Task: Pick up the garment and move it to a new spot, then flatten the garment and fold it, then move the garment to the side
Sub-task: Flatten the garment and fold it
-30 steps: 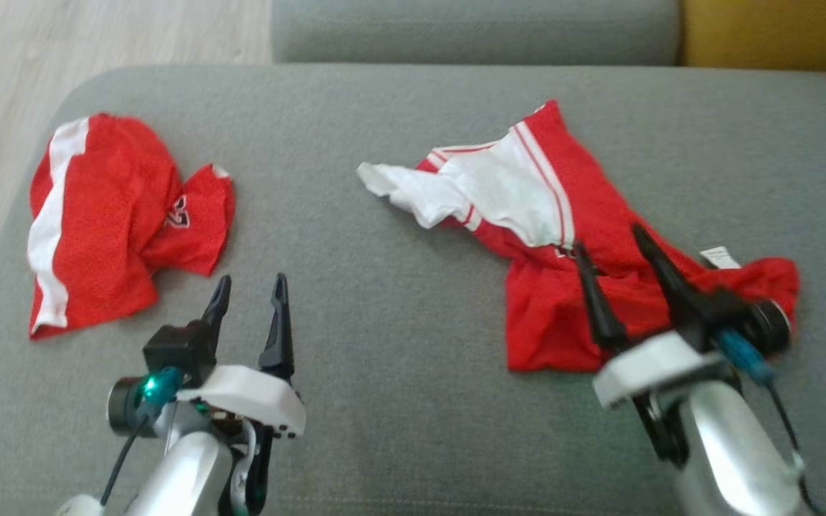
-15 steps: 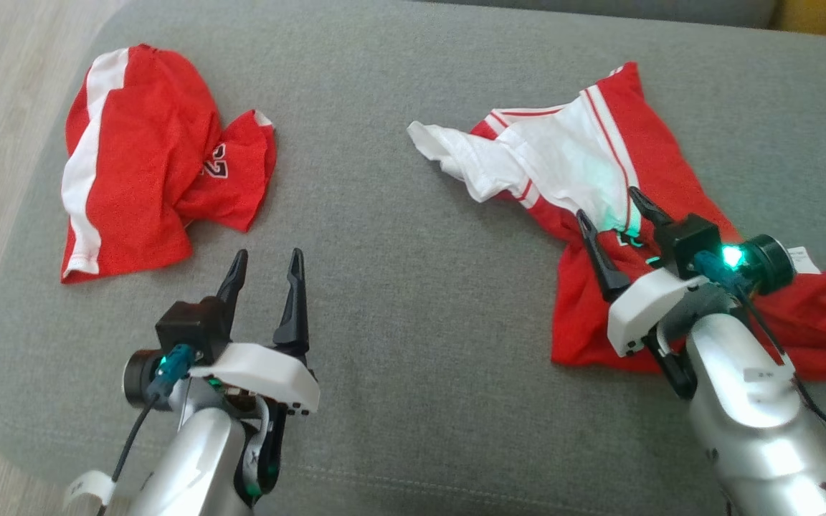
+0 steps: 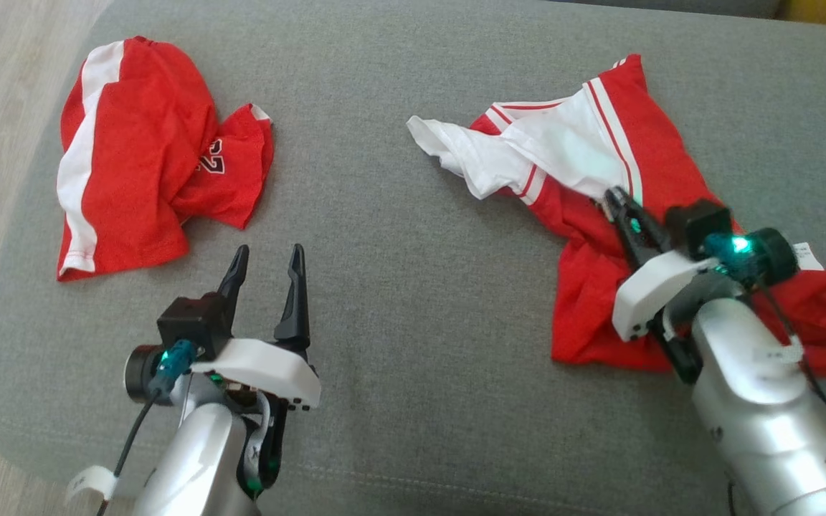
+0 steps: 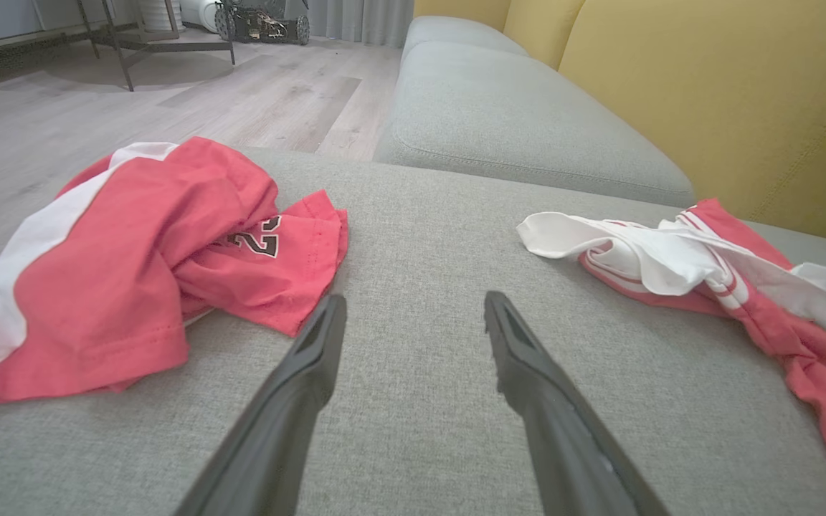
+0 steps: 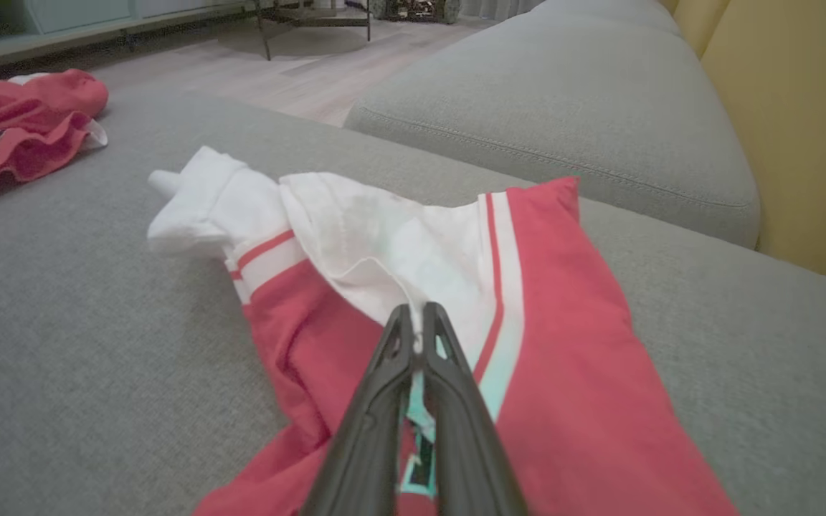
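Fingers of the right gripper [image 5: 416,319] are pressed together on a thin fold of white cloth, at the seam where the white panel of the red-and-white garment [image 3: 660,154] meets its red body. That garment lies crumpled on the right half of the grey cushion [image 3: 399,301]. Its long axis runs on a slant: the white sleeve end points toward the cushion's middle and back, and the red hem trails toward the cushion's right front edge. The pinch sits roughly midway along that axis, so most of the red cloth lies beneath and behind the gripper and the white end lies ahead of its tips. I judge that a lift from this point would let the garment drape to either side of the hold. The right arm is plainly the nearer one. The left gripper [image 3: 266,254] hovers over bare fabric at the cushion's left front, fingers spread apart and holding nothing, well apart from the pinched garment.

Two garments lie on the cushion, both red with white. The second garment [image 3: 133,150] is bunched at the cushion's left side, near the left gripper's tips but not touching them, with a dark number showing. Of the two grippers, one is engaged. Picking up is the step in hand.
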{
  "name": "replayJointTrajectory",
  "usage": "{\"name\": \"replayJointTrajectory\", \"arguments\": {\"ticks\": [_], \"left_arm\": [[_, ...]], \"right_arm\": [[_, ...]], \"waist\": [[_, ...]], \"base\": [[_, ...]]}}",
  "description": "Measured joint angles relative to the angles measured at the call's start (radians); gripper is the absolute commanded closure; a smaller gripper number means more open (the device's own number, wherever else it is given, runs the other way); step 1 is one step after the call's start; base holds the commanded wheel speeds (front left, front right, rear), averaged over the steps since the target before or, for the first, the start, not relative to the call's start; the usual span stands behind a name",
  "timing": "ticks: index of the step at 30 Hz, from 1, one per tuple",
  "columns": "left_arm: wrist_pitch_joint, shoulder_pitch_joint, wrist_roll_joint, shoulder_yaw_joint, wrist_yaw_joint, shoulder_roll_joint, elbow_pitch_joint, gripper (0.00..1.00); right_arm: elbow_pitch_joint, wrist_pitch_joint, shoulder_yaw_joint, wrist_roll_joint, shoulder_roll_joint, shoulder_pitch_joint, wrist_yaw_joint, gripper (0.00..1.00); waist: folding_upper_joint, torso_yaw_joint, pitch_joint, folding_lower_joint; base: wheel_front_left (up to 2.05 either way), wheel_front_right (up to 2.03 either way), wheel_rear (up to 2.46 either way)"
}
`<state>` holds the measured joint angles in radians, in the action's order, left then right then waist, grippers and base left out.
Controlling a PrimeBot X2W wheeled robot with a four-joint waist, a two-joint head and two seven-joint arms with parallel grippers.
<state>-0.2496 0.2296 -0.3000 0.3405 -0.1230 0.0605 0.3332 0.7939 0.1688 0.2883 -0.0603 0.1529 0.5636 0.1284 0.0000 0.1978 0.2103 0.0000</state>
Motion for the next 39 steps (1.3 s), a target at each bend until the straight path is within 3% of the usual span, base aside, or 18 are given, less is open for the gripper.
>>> {"name": "replayJointTrajectory", "arguments": {"ticks": [6,13,16,26,27,33,39], "left_arm": [[0.000,0.000,0.010,-0.005,0.009,-0.004,0.004,0.00],[0.000,0.004,0.019,-0.016,0.021,-0.010,0.004,0.00],[0.000,0.018,0.019,-0.012,0.028,-0.012,0.006,0.00],[0.000,0.066,0.019,0.007,0.036,-0.018,0.008,0.00],[0.000,0.066,0.019,0.008,0.036,-0.018,0.008,0.00],[0.000,0.066,0.018,0.006,0.034,-0.018,0.009,0.00],[0.000,0.066,0.018,-0.006,0.027,-0.019,0.011,0.00]], "right_arm": [[-0.004,0.007,-0.093,-0.048,0.030,0.042,0.000,1.00],[0.022,-0.038,-0.265,-0.043,0.164,0.188,0.000,1.00],[0.072,-0.053,-0.319,-0.003,0.215,0.261,0.000,1.00],[0.183,-0.030,-0.396,0.126,0.272,0.481,0.000,1.00],[0.192,-0.022,-0.398,0.137,0.273,0.501,0.000,0.04],[0.288,-0.018,-0.381,0.194,0.256,0.538,0.000,0.00],[0.342,0.035,-0.355,0.191,0.192,0.522,0.000,0.00]], "waist": [[0.0000,-0.003,0.000,0.0000],[0.0000,-0.004,0.029,0.0000],[0.0000,0.000,0.047,0.0000],[0.0000,0.027,0.102,0.0001],[0.0000,0.029,0.105,0.0001],[0.0000,0.018,0.108,0.0002],[0.0000,-0.019,0.075,0.0001]], "base": [[0.00,0.00,0.00],[0.00,0.00,0.00],[0.00,0.00,0.00],[0.00,0.00,0.00],[0.00,0.00,0.00],[0.00,0.00,0.00],[0.00,0.00,0.00]]}}
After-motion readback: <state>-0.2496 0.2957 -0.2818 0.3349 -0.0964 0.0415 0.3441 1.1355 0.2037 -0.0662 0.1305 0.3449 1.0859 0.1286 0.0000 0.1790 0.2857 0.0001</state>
